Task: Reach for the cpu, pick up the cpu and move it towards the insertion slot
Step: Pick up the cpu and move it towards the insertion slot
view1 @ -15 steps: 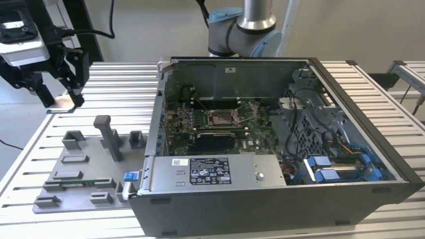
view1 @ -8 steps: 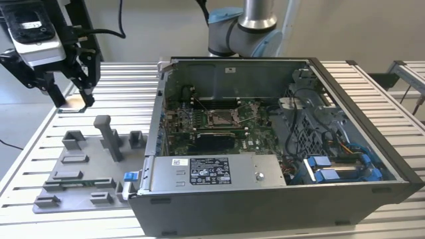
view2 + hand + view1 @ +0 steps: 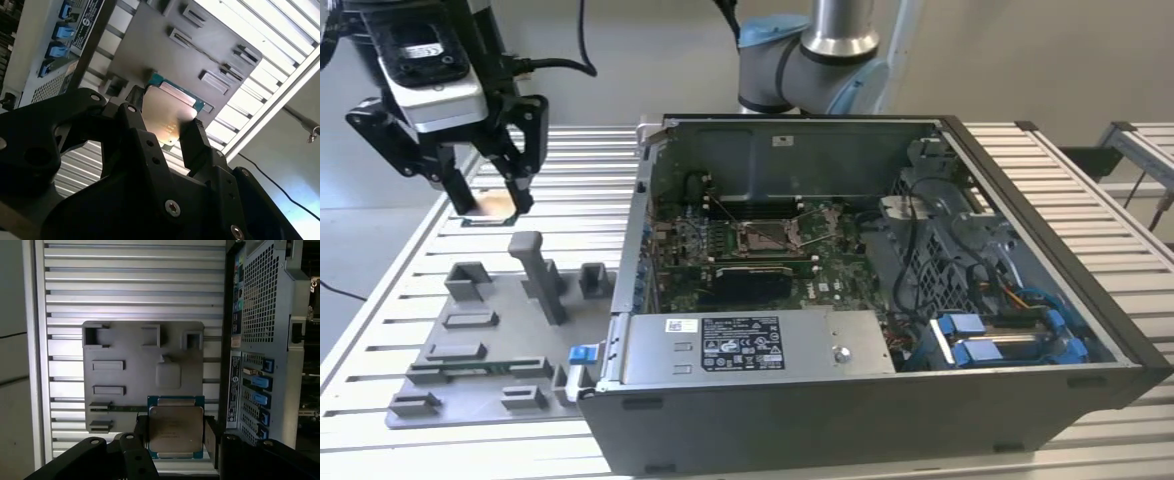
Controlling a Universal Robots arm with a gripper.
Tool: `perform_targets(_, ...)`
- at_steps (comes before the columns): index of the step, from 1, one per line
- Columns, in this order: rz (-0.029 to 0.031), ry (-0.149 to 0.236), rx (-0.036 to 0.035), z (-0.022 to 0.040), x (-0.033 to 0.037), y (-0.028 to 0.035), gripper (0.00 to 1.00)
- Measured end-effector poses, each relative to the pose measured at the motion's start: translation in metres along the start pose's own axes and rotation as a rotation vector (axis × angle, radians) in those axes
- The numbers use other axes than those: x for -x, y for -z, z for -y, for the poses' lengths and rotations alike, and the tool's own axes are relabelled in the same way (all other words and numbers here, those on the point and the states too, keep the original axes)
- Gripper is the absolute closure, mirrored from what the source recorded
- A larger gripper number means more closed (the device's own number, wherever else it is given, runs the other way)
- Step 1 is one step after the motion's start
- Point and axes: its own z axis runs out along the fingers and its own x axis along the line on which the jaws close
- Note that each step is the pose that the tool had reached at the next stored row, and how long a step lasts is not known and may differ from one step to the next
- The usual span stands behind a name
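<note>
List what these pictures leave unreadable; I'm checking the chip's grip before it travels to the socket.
1. The silvery square cpu: its underside faces away in both wrist views. In the exterior view the black jaws cover all but a tan sliver.
2. The silver-framed square insertion slot: pins and lever position are too small in the exterior view.
3. The grey plastic fixture plate: one edge is hidden behind the cpu and jaws in the first wrist view.

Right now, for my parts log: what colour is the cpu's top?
The cpu top is silvery-grey, teal-edged; best in the first wrist view.
</note>
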Motion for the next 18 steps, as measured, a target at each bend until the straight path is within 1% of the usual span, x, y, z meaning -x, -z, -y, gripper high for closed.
perform_targets(5, -0.0008, 0.0, 0.0, -0.0001, 0.0132, -0.0003, 1.0)
perform_targets(6, -0.0011, 0.0, 0.0, -0.0001, 0.0184, -0.0004, 1.0)
perform_targets(18, -0.0029, 0.0, -0.0001, -0.0004, 0.0489, -0.001, 1.0)
